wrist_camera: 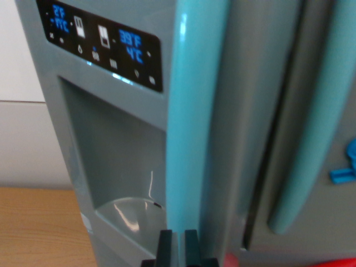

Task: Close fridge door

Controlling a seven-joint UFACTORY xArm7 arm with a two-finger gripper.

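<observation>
Two turquoise handles are seen on the grey fridge door (111, 139): the near handle (192, 111) runs down the middle, the far handle (314, 122) at the wrist view's right. The gripper (178, 245), its black fingers (165, 245) nearly together, is set at the near handle's foot; contact cannot be told. A display panel (100, 41) glows above the dispenser recess (119, 161).

Two long turquoise plastic door handles: one upright at centre (192, 111), one leaning at 3 o'clock (320, 111). Two grey fridge doors: the left one with the dispenser (111, 144), the right one (328, 206). One black display panel with blue digits at 11 o'clock (100, 41). One recessed grey dispenser niche at 8 o'clock (119, 150). One small blue plastic piece at 4 o'clock (346, 167). One black gripper at 6 o'clock (178, 247). One wooden tabletop at 8 o'clock (39, 228)
</observation>
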